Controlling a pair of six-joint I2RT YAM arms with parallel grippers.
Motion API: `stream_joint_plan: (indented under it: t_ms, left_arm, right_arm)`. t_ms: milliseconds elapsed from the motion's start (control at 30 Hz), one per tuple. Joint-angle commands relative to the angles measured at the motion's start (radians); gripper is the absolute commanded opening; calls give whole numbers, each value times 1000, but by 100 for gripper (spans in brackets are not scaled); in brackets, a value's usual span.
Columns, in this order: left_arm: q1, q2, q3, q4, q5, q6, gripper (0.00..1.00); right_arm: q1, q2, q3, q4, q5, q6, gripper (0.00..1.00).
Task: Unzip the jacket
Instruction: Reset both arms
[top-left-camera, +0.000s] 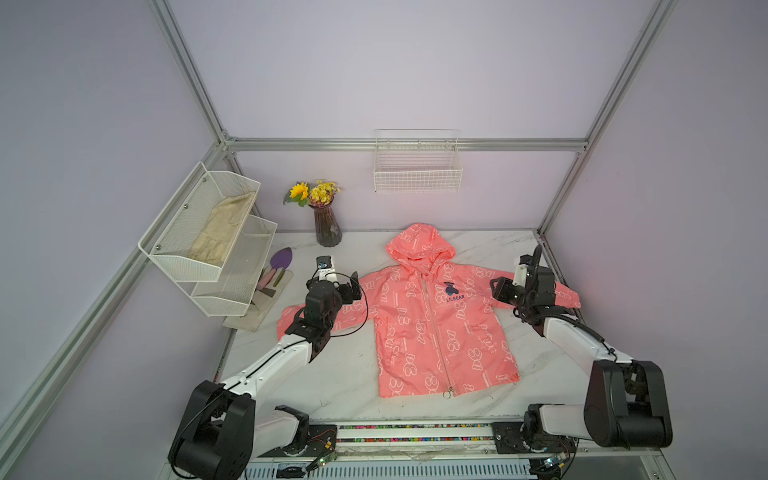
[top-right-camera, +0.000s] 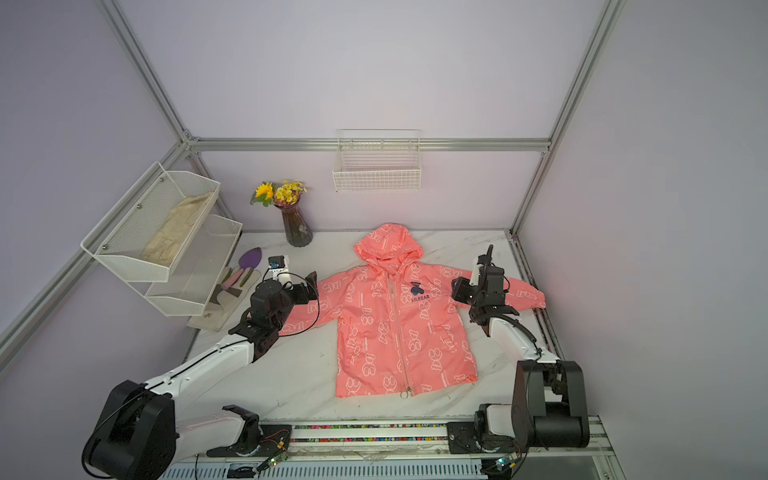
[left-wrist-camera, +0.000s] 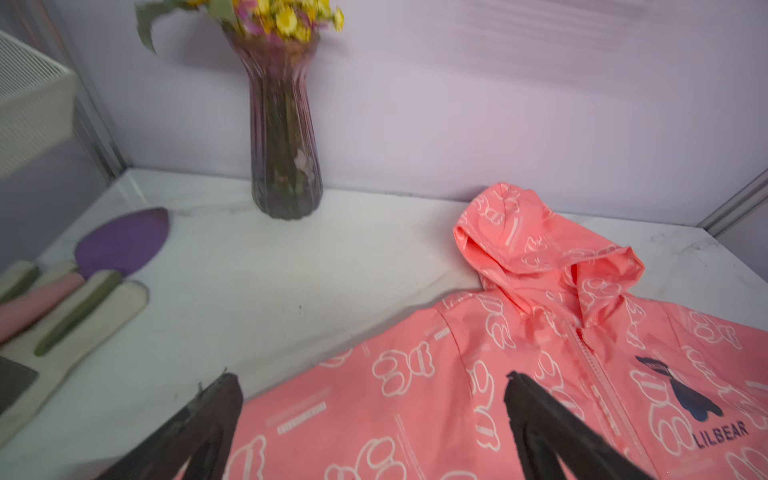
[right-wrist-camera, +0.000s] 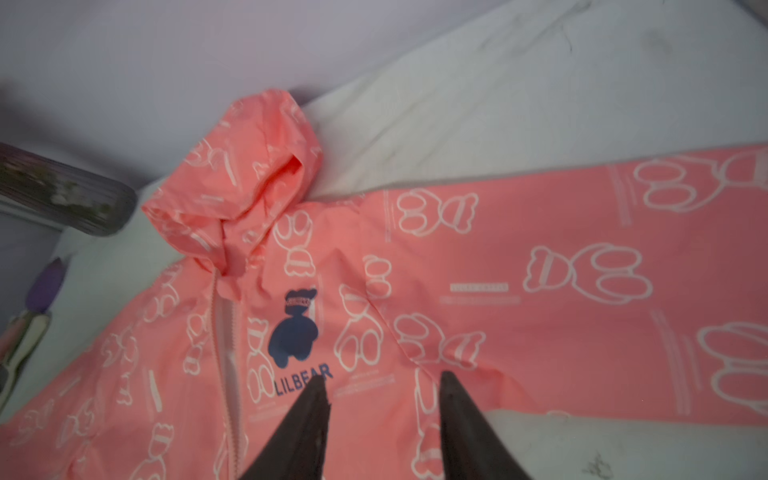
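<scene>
jacket flat at centre of surface, hood to rear wall.
Your L claw gapes wide above one sleeve; R claw part-spread above opp. shoulder; neither grips anything; zip pull at hem.

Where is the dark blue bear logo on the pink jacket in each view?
In a top view: dark blue bear logo on jacket chest, beside the zipper.
In a top view: logo, same place.
Left wrist: logo beyond zipper.
Right wrist: logo between hood and fingertips.
Shared landmark: pink hood.
</scene>
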Motion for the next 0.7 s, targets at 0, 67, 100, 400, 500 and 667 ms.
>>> stream_joint_plan:
  t_ms: [0,67,100,400,500,667]
  left_arm:
    - [53,-35,-53,363,-91,151,100]
    - [105,-33,-63,360,-109,114,100]
    - [138,-27,-76,368,-121,78,100]
    - [345,32,-156,388,-148,-18,100]
    - [345,54,-174,374,-156,50,100]
    - [344,145,-181,444,-164,96,100]
  right_arm:
    - [-1,-39,-76,341,111,-130,62]
    - [-1,-8,-139,471,150,-157,79]
    - [-1,22,-162,526,172,-174,80]
    - [-24,327,-213,766,133,-184,81]
    - [-16,477,-271,1013,112,-197,97]
    - [30,469,-246,964,148,-246,97]
